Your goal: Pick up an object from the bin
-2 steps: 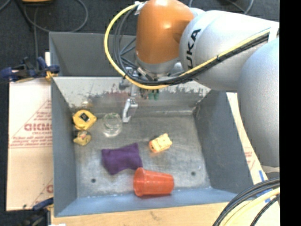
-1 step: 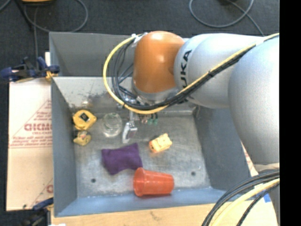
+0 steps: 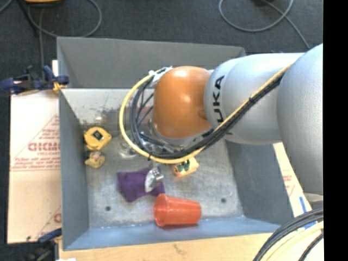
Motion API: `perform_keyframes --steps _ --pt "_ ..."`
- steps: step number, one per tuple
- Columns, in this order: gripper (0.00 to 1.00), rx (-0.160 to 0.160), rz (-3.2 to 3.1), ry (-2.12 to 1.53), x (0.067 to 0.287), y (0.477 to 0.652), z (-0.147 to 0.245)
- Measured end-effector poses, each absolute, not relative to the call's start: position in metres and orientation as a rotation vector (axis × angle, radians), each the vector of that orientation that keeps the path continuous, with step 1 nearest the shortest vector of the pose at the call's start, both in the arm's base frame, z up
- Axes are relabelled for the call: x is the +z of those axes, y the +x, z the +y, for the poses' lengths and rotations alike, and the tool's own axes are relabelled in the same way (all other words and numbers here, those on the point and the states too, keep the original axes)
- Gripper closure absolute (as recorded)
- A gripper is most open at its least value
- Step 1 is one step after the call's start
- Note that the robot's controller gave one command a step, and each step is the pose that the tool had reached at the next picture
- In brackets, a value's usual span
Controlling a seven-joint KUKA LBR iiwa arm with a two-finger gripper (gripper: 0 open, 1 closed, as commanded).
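Note:
The tip of my gripper (image 3: 152, 180) reaches out from under the orange wrist cover and sits low on the right end of a crumpled purple cloth (image 3: 130, 185) at the front middle of the bin. Just right of the gripper lies a small orange and green toy (image 3: 185, 168), partly under the wrist. An orange-red plastic cup (image 3: 176, 211) lies on its side in front of the cloth, close to the front wall.
A yellow tape measure (image 3: 97, 137) and a small yellow figure (image 3: 94, 160) lie by the left wall. A clear glassy thing (image 3: 126, 149) sits beside the cables. The arm and its orange cover hide the bin's middle and right back.

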State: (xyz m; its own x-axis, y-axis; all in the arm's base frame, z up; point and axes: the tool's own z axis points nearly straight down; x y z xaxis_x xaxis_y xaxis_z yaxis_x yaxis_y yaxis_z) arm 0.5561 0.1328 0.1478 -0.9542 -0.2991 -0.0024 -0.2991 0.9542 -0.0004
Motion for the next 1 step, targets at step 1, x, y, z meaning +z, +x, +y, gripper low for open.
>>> perform_keyframes --steps 1 --pt "0.0 0.002 3.113 -0.417 0.1399 0.5379 0.1285"
